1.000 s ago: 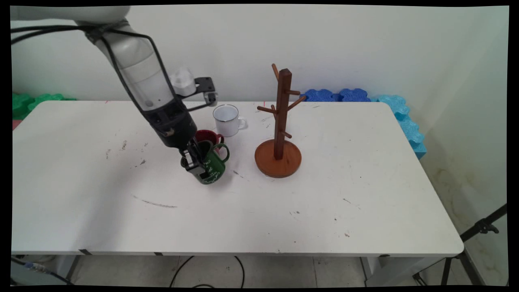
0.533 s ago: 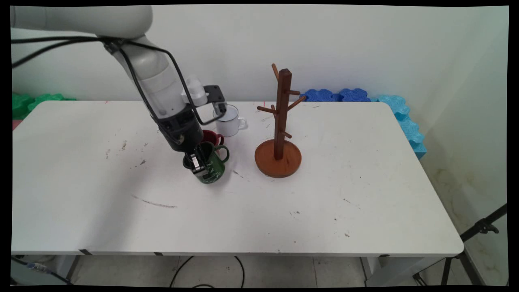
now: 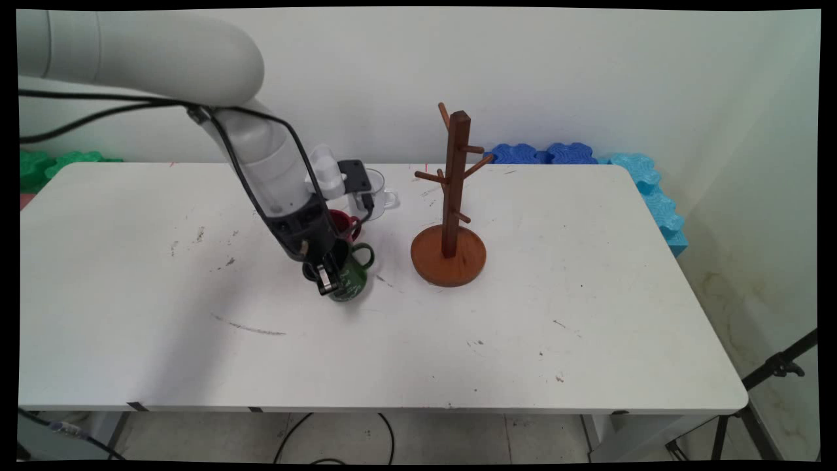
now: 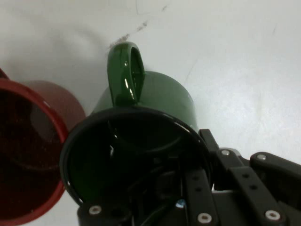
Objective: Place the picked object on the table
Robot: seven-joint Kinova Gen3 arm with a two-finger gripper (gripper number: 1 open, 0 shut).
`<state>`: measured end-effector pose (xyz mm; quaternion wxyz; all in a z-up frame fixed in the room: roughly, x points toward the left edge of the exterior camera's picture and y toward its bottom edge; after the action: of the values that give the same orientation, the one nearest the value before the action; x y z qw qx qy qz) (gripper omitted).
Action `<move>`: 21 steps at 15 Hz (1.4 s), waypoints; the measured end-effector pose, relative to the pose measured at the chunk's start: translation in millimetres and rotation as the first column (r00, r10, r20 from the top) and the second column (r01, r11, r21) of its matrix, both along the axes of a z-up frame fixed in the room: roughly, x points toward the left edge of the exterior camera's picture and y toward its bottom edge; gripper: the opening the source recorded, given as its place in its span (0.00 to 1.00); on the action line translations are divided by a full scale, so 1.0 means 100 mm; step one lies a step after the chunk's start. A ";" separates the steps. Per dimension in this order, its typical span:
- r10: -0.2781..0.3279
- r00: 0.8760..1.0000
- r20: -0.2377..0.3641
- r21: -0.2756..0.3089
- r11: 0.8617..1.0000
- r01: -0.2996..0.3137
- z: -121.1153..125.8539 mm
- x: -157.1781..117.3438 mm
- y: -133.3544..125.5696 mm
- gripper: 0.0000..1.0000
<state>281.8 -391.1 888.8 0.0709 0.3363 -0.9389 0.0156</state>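
Observation:
A dark green mug [image 3: 351, 281] stands on the white table [image 3: 458, 340], left of the wooden mug tree [image 3: 452, 196]. My gripper [image 3: 326, 280] comes down on its left rim, shut on the wall with one finger inside and one outside. In the hand view the green mug [image 4: 160, 101] fills the middle, its handle pointing up and its black rim against my gripper [image 4: 193, 162]. A red mug [image 3: 342, 221] sits just behind it, touching or nearly touching, and shows as the red mug [image 4: 28, 155] at the hand view's left. A white mug [image 3: 381, 196] stands farther back, partly hidden by my wrist.
The mug tree has a round base [image 3: 448, 256] and several pegs, all bare. Blue foam blocks [image 3: 588, 157] lie along the table's far right edge and green ones [image 3: 46, 163] at the far left. A tripod leg [image 3: 778, 369] stands right of the table.
The arm has swung more upright and the wrist has shifted right, now covering part of the white mug. The green mug has moved slightly right with the gripper on its rim.

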 end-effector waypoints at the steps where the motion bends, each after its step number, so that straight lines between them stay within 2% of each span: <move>1: 0.000 1.000 0.001 -0.005 1.000 0.000 -0.02 -0.01 0.01 0.00; 8: 0.005 1.000 -0.005 -0.049 0.999 -0.005 -0.21 -0.17 0.04 0.00; 15: 0.008 1.000 -0.019 -0.068 0.998 -0.010 -0.31 -0.28 0.07 0.00; 16: 0.009 1.000 -0.021 -0.071 0.997 -0.010 -0.32 -0.29 0.07 1.00; 21: 0.002 0.999 -0.040 -0.084 0.996 -0.005 -0.34 -0.34 0.08 1.00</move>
<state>247.7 -382.7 854.7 0.1037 0.3350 -0.9352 0.0487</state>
